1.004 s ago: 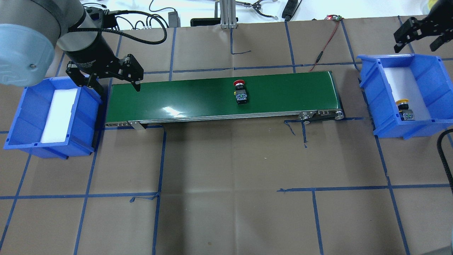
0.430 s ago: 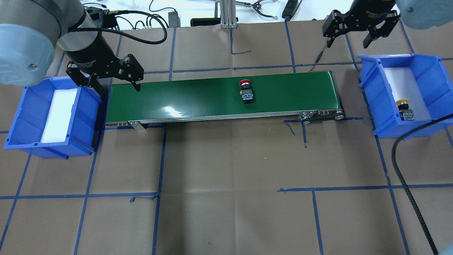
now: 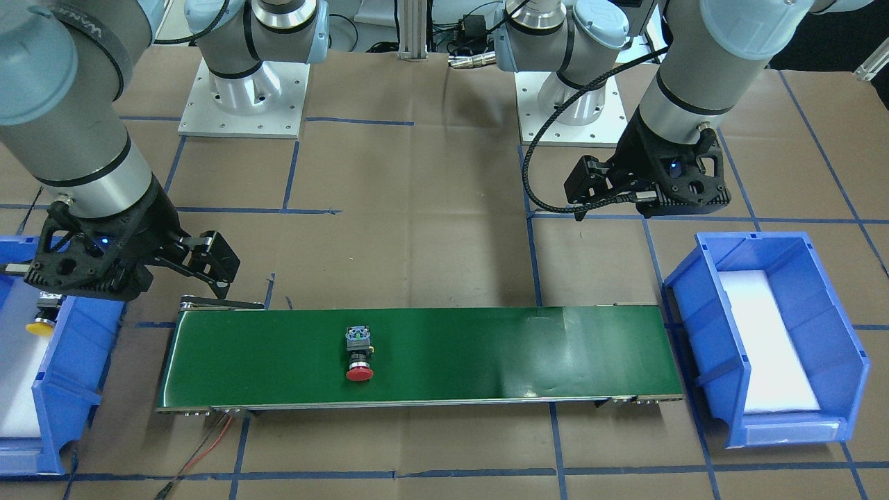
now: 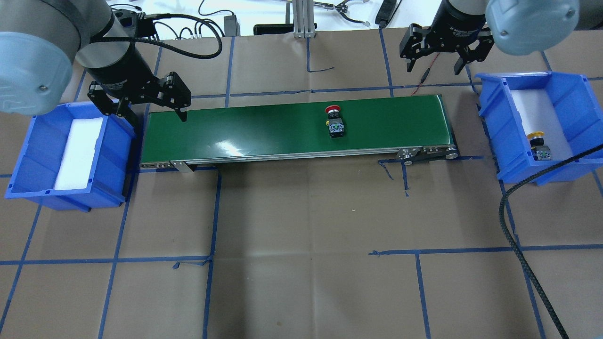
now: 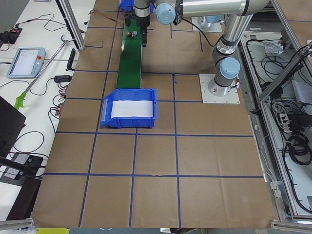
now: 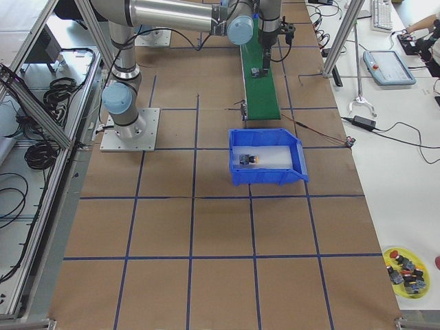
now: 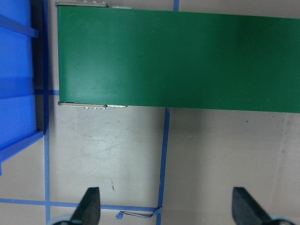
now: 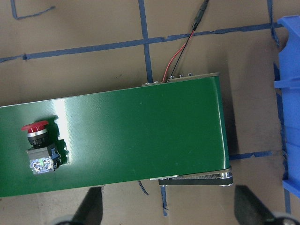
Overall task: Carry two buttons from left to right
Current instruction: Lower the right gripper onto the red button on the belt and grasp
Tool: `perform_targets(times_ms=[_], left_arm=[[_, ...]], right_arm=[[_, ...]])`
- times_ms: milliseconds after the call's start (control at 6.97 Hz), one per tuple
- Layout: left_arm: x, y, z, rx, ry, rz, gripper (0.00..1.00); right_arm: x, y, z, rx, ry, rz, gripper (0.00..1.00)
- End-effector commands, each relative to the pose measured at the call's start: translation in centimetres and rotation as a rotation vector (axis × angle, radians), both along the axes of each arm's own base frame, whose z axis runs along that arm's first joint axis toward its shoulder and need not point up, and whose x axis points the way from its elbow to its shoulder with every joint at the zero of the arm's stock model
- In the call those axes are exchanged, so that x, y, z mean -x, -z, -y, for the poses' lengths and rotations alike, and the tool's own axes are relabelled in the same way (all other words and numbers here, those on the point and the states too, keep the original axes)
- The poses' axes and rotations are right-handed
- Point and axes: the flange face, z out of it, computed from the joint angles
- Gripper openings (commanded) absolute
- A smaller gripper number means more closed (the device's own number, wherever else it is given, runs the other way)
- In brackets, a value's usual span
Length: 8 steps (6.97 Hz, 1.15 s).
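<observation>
Red button [image 4: 334, 122] lies on its side on the green conveyor belt [image 4: 264, 127], right of the belt's middle, cap towards the far edge of the bench and terminal block towards the robot. Nothing is touching it.

Yellow button [image 4: 537, 143] lies on its side in the right bin [image 4: 565, 89], at the bench's right edge, on a white foam pad. The pad is probably there to cushion drops. Judgement: one of two delivered.

Left bin [image 4: 42, 117], at the bench's left edge, shows a white pad inside.

Left hand [image 4: 153, 113]: fingers apart, holding nothing, hovering high over the left part of the belt. This looks like the loading spot.

Right hand [image 4: 433, 68]: fingers wide apart, empty, high above the right end part of the belt, short of the right bin. Its wrist camera looks down on the belt end with the red button in frame.

Judgement: the belt bridges the span between the arms, and the right hand is set to collect the red button near the belt's right end.
</observation>
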Motion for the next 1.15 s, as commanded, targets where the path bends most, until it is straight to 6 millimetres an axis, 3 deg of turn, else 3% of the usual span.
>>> perform_targets(times_ms=[0, 574, 1004], left_arm=[[0.0, 0.0, 0.0, 0.0, 0.0, 0.0, 1.0], [0.0, 0.0, 0.0, 0.0, 0.0, 0.0, 1.0], [0.0, 0.0, 0.0, 0.0, 0.0, 0.0, 1.0]], right_arm=[[-0.1, 2.5, -0.2, 0.026, -0.003, -0.001, 0.99], [-0.1, 7.9, 0.5, 0.006, -0.004, 0.001, 0.99], [0.4, 9.1, 0.3, 0.002, 0.006, 0.002, 0.99]])
